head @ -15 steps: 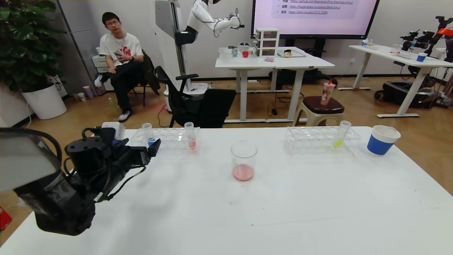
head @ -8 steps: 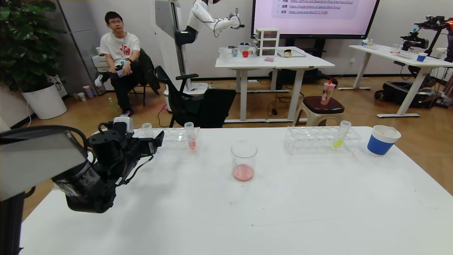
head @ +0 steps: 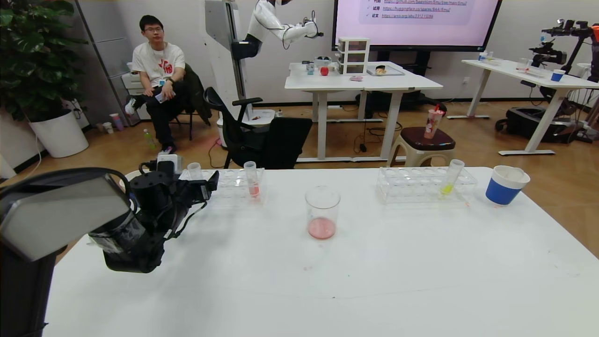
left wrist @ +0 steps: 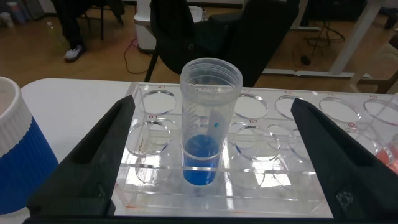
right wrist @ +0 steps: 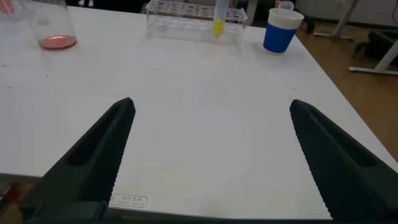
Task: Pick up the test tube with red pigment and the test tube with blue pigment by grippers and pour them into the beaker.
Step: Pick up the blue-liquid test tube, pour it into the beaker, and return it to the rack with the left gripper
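The black two-fingered left gripper (head: 208, 183) has moved forward to the clear plastic rack (head: 234, 180) at the far left of the white table (head: 374, 281). Its fingers are spread wide, one on each side of the slim clear test tube with blue liquid (left wrist: 208, 124). They are near the tube and do not touch it. The blue tube stands upright in a hole in the rack's front row.

The slim clear tube with red liquid (head: 252, 179) stands in the same rack, a little to the right. The clear glass beaker (head: 322, 211) is in the middle of the table with a bit of pink-red liquid at its bottom. There is bare table all around it.

A blue-and-white paper cup (left wrist: 22, 152) sits just left of the rack.

The black right gripper (right wrist: 208, 155) is spread wide above the table's near right part, holding nothing. Far from it stand a second clear rack (head: 423, 185) with a yellow-green tube (head: 451, 177) and another blue-and-white cup (head: 505, 185) close to the table's right edge.
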`<state>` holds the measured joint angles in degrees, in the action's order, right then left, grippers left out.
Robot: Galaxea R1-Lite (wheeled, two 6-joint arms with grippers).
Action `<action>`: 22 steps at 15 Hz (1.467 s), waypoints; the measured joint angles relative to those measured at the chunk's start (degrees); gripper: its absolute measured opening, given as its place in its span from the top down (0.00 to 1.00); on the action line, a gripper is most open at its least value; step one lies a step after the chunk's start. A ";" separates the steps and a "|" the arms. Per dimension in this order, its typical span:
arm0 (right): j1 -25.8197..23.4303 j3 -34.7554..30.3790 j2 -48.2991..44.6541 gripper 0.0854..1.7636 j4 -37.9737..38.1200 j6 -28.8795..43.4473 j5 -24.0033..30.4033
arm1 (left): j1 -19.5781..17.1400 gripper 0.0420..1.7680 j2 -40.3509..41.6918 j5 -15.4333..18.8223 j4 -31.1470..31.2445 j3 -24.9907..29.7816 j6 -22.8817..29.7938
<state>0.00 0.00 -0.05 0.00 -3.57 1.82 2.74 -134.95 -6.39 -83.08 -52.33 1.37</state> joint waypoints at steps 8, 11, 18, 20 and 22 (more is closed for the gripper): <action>0.00 0.00 0.00 0.02 0.00 0.00 0.00 | -0.02 0.01 -0.37 -0.06 -0.62 -1.08 0.48; 0.00 0.00 0.00 0.02 0.00 -0.01 0.00 | -0.02 0.01 -0.35 -0.09 -0.63 -1.11 0.48; 0.00 0.00 0.00 0.02 0.00 -0.01 0.00 | -0.02 0.01 -0.55 -0.06 -1.34 -1.18 0.39; 0.00 0.00 0.00 0.02 0.00 -0.01 0.00 | -0.07 0.13 -0.68 -0.11 -1.49 -1.19 0.45; 0.00 0.00 0.00 0.02 0.00 0.00 0.00 | -0.10 0.58 -0.74 -0.11 -1.49 -1.28 0.45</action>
<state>0.00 0.00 -0.05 0.00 -3.57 1.82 2.65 -135.69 -6.50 -84.57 -53.61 1.82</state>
